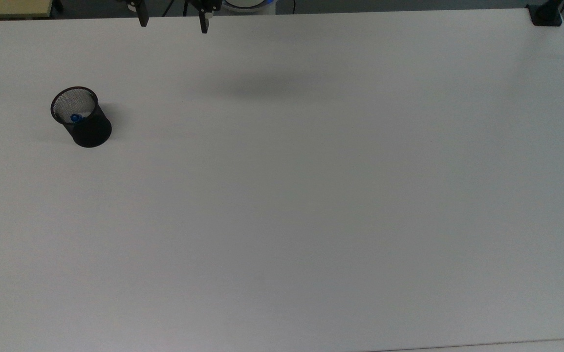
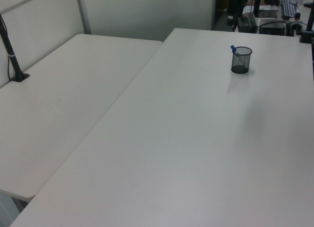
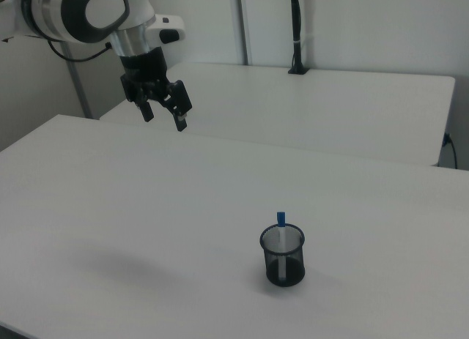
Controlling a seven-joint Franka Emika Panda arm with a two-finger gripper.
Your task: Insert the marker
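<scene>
The marker (image 3: 280,229) stands inside the black mesh cup (image 3: 283,257), its blue tip poking above the rim; the marker (image 1: 75,118) shows as a blue spot in the cup (image 1: 84,121) at the top view's left, and the marker (image 2: 234,49) leans in the cup (image 2: 241,60) in the left view. My gripper (image 3: 164,116) hangs open and empty high above the table at the right view's upper left, far from the cup. Its fingertips (image 1: 204,25) enter at the top view's upper edge.
The white table (image 1: 311,195) spreads wide around the cup. A second white table (image 2: 64,99) adjoins it at the left view's left. A black clamp (image 1: 546,14) sits on the top view's upper right corner. A black pole (image 3: 295,31) stands on the far table.
</scene>
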